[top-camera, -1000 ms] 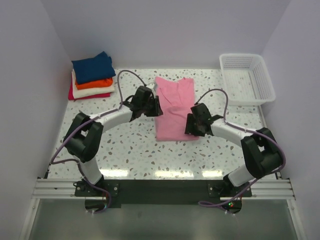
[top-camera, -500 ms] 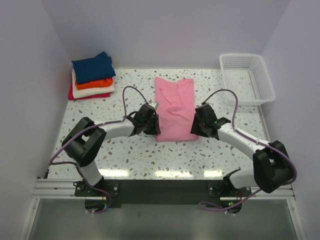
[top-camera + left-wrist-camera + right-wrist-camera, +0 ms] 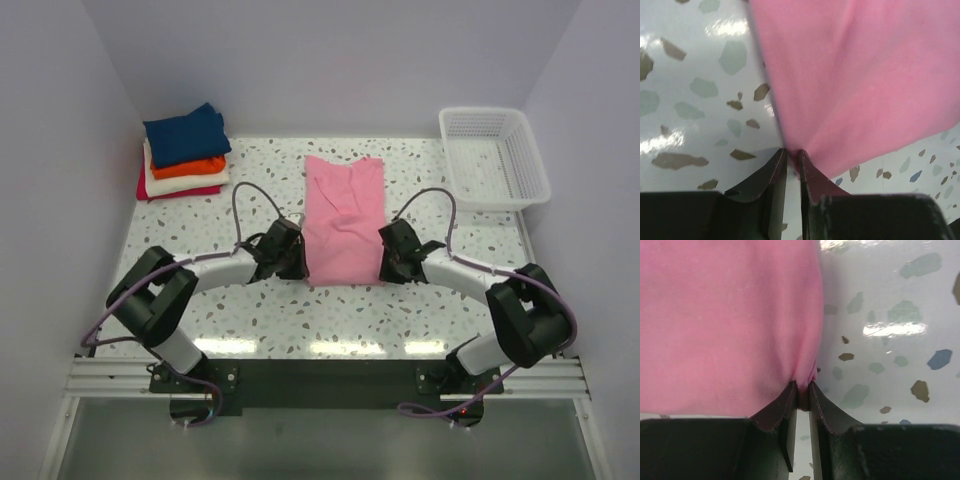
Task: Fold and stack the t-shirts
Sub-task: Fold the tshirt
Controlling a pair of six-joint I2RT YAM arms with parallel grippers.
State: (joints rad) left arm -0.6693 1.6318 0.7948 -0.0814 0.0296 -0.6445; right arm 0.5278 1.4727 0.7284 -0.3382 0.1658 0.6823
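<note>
Pinching edges of pink t-shirt (image 3: 343,215), left end effector (image 3: 792,154), right end effector (image 3: 803,389)

Speckled terrazzo table (image 3: 270,310) carrying three things, pink t-shirt (image 3: 345,215) lying flat mid-table, folded stack (image 3: 183,155) sitting far-left corner w/ red shirt (image 3: 185,192) at btm, white mesh basket (image 3: 495,165) resting far-right corner

From above, the wrist housings cover the near corners of the pink t-shirt (image 3: 345,215) and the tips of the left pincer (image 3: 792,153) and right pincer (image 3: 802,388). Both wrist views cut the cloth off at their top edges. Only a thin edge of the red t-shirt (image 3: 190,191) shows beneath the other folded t-shirts (image 3: 185,140).
</note>
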